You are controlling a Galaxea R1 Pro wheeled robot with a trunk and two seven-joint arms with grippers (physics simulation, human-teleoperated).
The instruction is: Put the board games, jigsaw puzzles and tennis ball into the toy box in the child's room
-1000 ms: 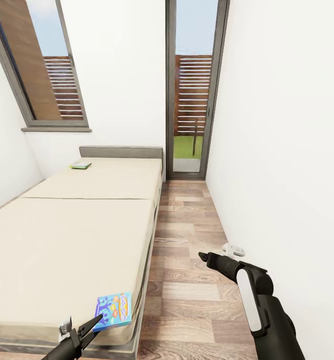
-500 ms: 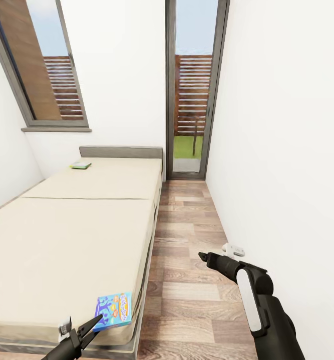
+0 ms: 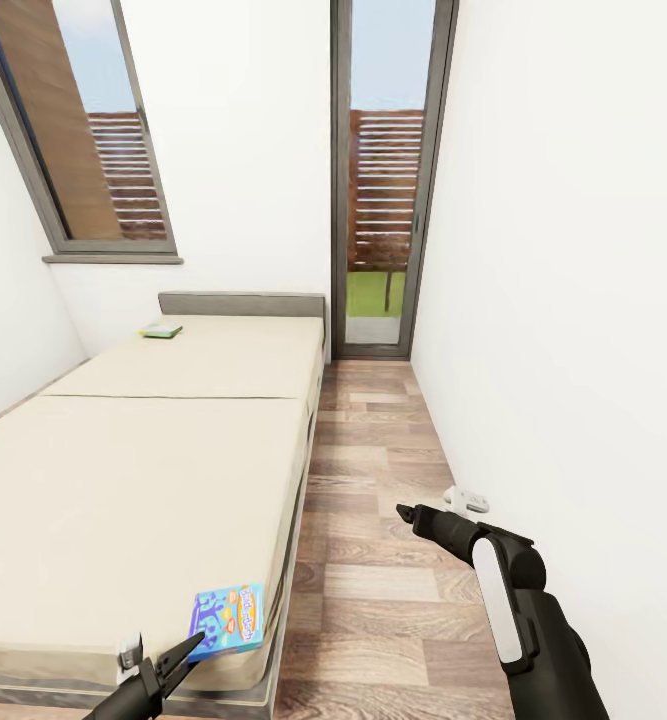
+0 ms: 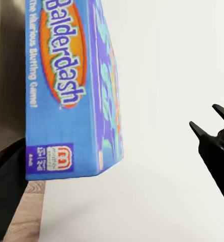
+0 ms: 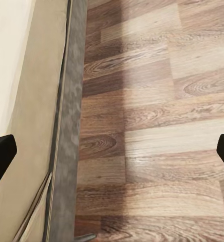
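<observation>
A blue cartoon board game point(image 3: 228, 620), lettered "Balderdash", lies at the near corner of the bed point(image 3: 153, 470), jutting over its edge. My left gripper point(image 3: 195, 645) is open right at that box. In the left wrist view the box point(image 4: 71, 85) sits between the spread fingers point(image 4: 215, 151), close to one and well apart from the other. A second, green board game point(image 3: 161, 329) lies far up the mattress by the grey headboard point(image 3: 241, 303). My right gripper point(image 3: 405, 514) hangs open and empty over the wood floor point(image 5: 157, 126). The table and toy box are out of view.
A strip of plank floor point(image 3: 373, 470) runs between the bed and the white right wall point(image 3: 573, 300) to a tall glass door point(image 3: 383, 200). The small white object point(image 3: 466, 497) by that wall is part of my right arm. A dark-framed window point(image 3: 83, 130) stands above the bed.
</observation>
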